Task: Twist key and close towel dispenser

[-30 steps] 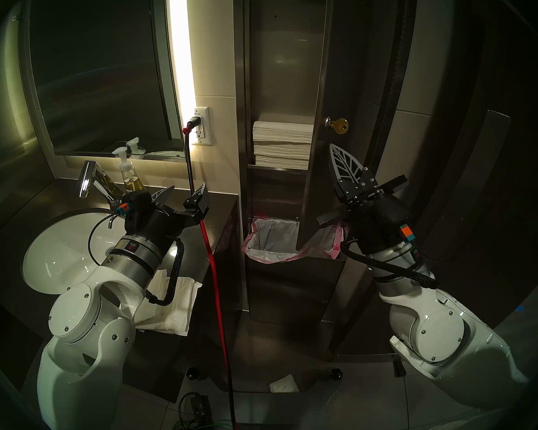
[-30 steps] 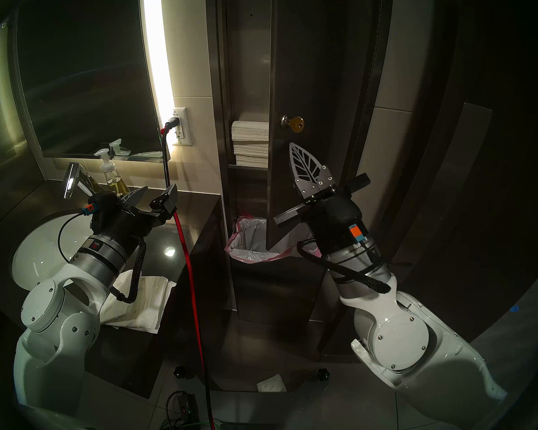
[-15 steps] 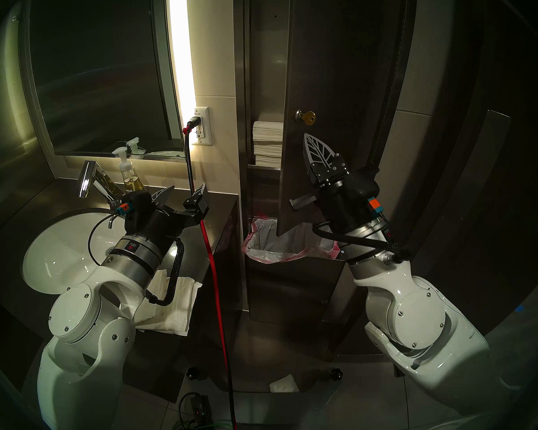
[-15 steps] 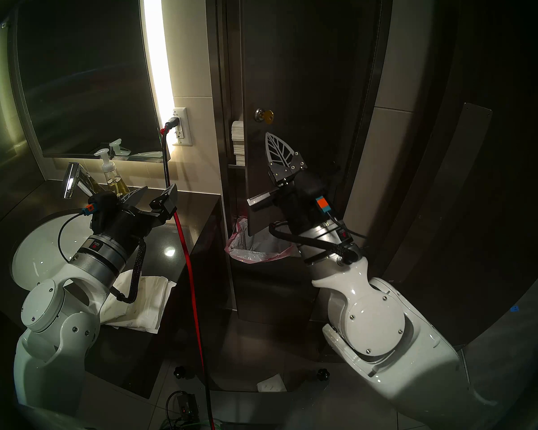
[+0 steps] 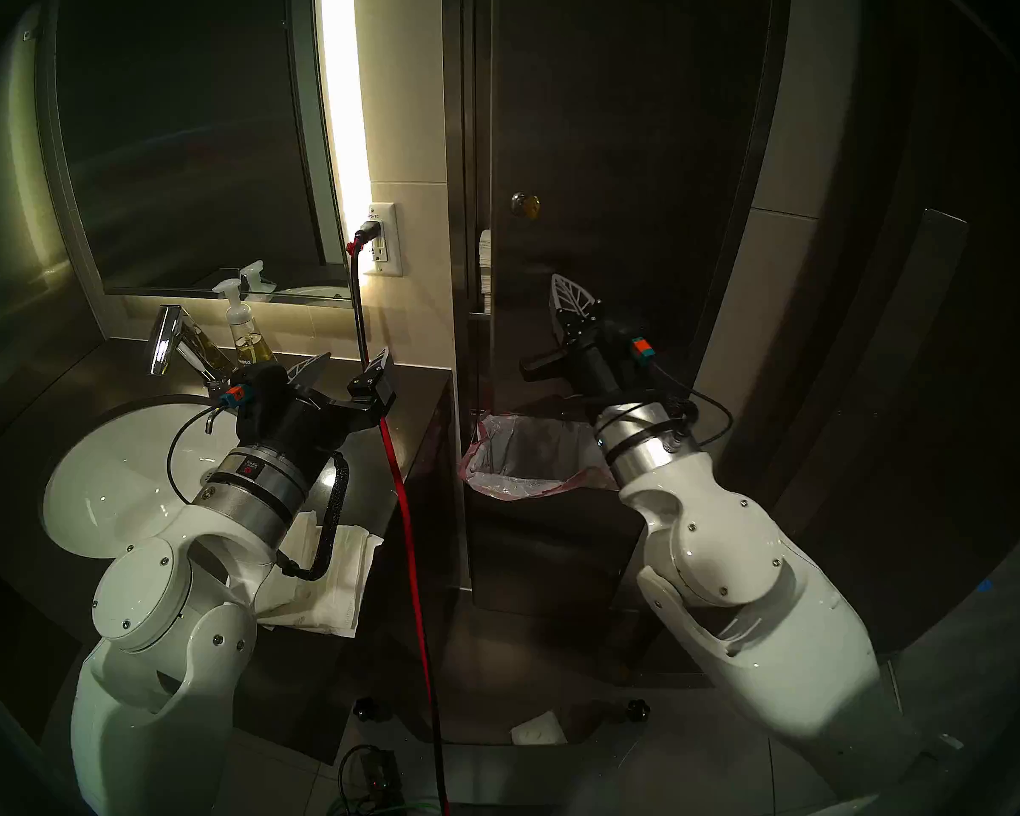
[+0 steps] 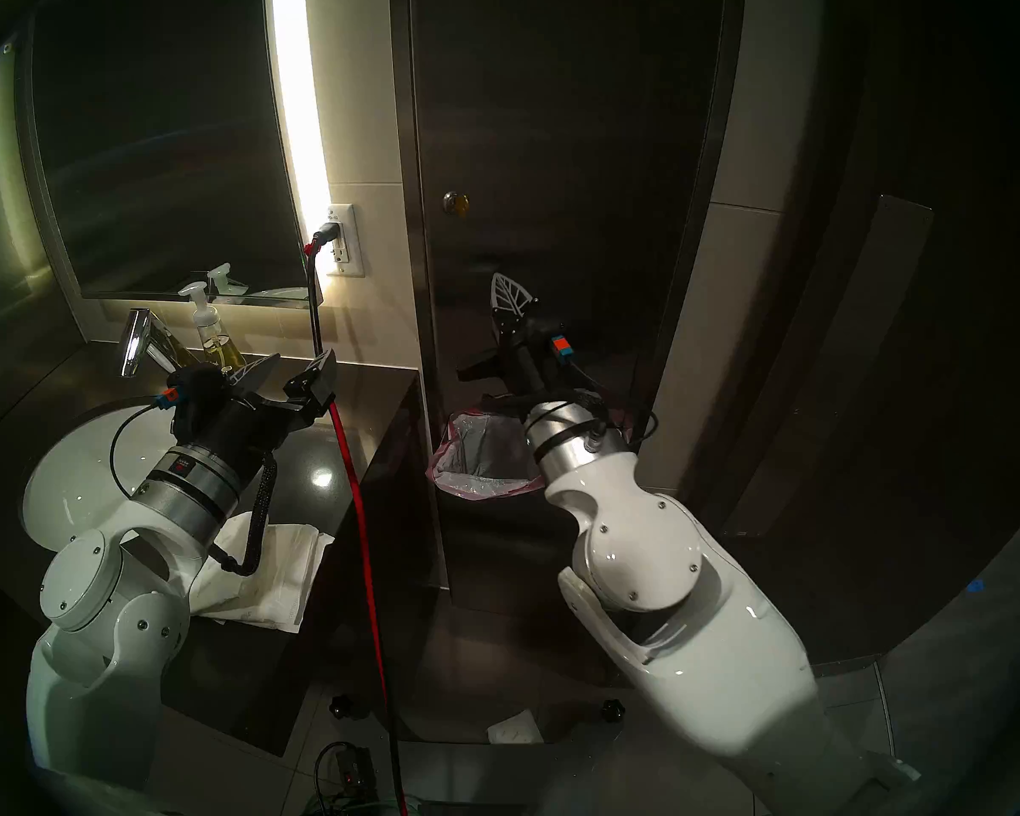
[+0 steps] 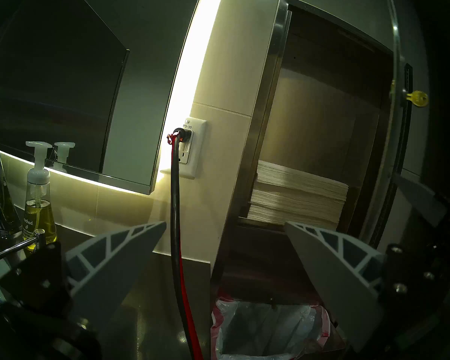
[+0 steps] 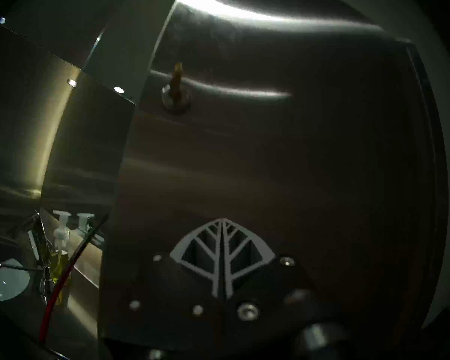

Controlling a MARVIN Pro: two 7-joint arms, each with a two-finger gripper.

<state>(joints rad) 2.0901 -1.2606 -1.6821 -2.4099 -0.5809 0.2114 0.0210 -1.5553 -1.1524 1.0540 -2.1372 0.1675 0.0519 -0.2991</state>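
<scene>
The towel dispenser (image 5: 613,120) is a tall steel wall cabinet, and its door (image 6: 555,149) is about half open. A brass key (image 5: 526,205) sticks out of the round lock (image 8: 176,102); the key also shows in the right wrist view (image 8: 177,76). Only a sliver of the white paper towels (image 5: 485,267) shows in the head view; the left wrist view shows the stack (image 7: 296,193). My right gripper (image 5: 565,291) is shut and empty, its tip against the door below the key (image 8: 222,221). My left gripper (image 5: 348,366) is open and empty over the counter (image 7: 225,224).
A lined trash bin (image 5: 531,461) sits below the door, under my right wrist. A red cable (image 5: 404,503) hangs from the wall outlet (image 5: 383,238). A sink (image 5: 113,473), faucet (image 5: 166,338), soap bottle (image 5: 248,332), mirror (image 5: 190,137) and loose paper towels (image 5: 331,585) are at the left.
My right arm has swept left and forward with the shut gripper against the door, swinging it from wider open to about half open. The towels are now nearly hidden. The left arm has not moved.
</scene>
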